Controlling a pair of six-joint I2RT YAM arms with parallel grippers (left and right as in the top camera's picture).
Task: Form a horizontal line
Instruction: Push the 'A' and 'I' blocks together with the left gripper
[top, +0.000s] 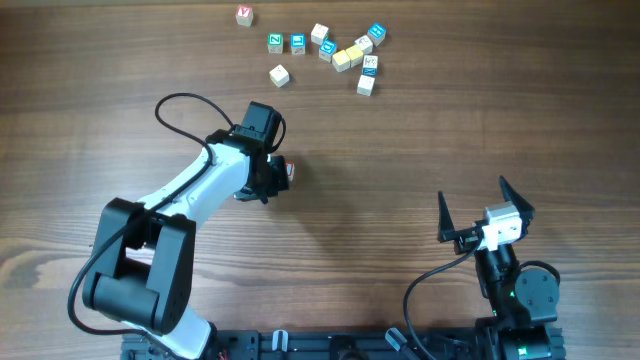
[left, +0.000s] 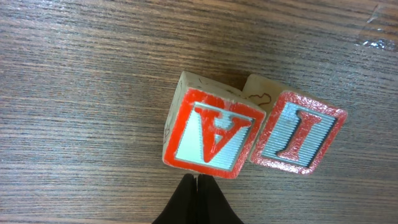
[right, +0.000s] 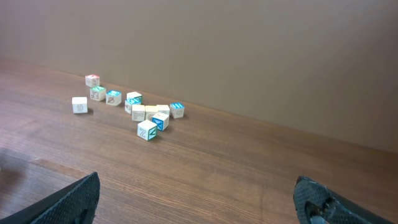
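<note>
Where the overhead view is taken first, the left pincer (top: 277, 176) is seen stretched over the middle of the worktop (top: 400, 130), with red blocks (top: 290, 172) showing just at its tip; how many cannot be told from there. A cluster of blocks (top: 330, 50) is scattered near the far edge, well apart from that spot, and one red-lettered block (top: 245, 14) is set off to its left. The right pincer (top: 471, 190) is held near the robot's base, its fingers spread wide with nothing between them. From the left wrist, two red-bordered cubes are shown side by side on the wood: the A block (left: 211, 134), tilted, and the I block (left: 298, 140), touching it. The left pincer's fingers (left: 186, 202) are pressed together with nothing gripped, their tips just at the A block's lower edge — whether contact is made cannot be told. From the right wrist, both dark fingers (right: 78, 196) are seen far apart at the lower corners — empty — and the cluster is seen far off before a plain wall (right: 249, 50).
</note>
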